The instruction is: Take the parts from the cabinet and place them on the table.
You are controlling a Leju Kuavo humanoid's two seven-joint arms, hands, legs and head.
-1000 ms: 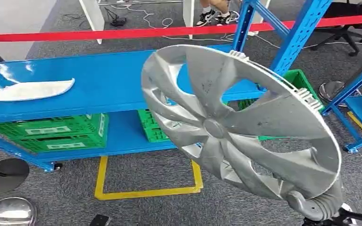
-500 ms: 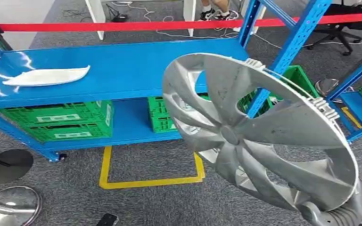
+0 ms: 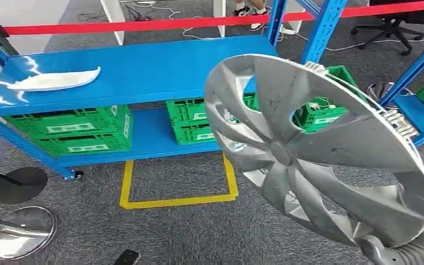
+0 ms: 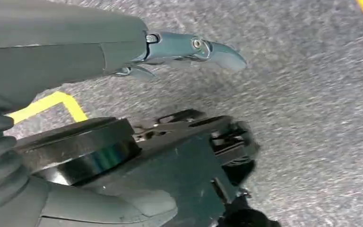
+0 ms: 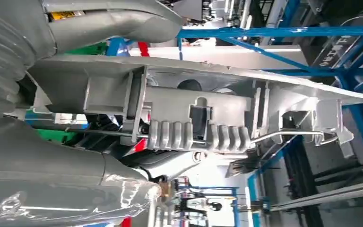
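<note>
A large silver wheel cover (image 3: 314, 149) fills the right half of the head view, tilted with its spoked face toward me. My right hand (image 3: 397, 254) grips its lower rim at the bottom right corner. In the right wrist view the cover's ribbed rim (image 5: 194, 123) sits clamped between the thumb (image 5: 104, 19) and the fingers below. A white curved part (image 3: 55, 80) lies on the blue cabinet shelf (image 3: 143, 72) at the far left. My left hand (image 4: 123, 52) hangs over the grey carpet with its fingers apart, holding a dark part.
Green crates (image 3: 72, 132) sit on the cabinet's lower shelf, with more green crates (image 3: 190, 118) behind the wheel cover. A yellow floor marking (image 3: 176, 199) lies before the cabinet. Round metal bases (image 3: 19, 229) stand at the lower left. A red barrier tape (image 3: 143, 25) runs behind.
The whole view has shifted as the camera moved. The wheel cover sits further right in the picture, still held by my right hand.
</note>
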